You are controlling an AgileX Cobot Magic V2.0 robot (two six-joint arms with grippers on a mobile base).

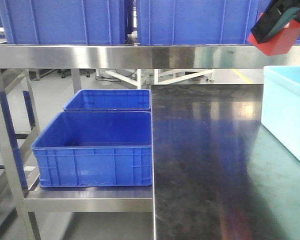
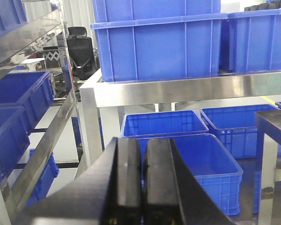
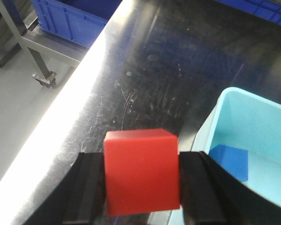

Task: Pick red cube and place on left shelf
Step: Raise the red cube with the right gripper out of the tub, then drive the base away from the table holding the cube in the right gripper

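The shelf (image 1: 65, 56) fills the left and top of the front view, with blue crates (image 1: 95, 150) on its tiers. Beside it, the black table (image 1: 205, 170) carries a pale blue bin (image 1: 290, 110) at its right edge. The right gripper (image 3: 141, 159) hangs above the table near the bin, jaws pinching the cube (image 3: 141, 173) by two opposite sides, off the shelf. The left gripper (image 2: 143, 183) faces the shelf, jaws pressed together on nothing.

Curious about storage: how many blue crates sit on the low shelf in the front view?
2: near crate at the front, far crate directly behind it; others may be hidden.
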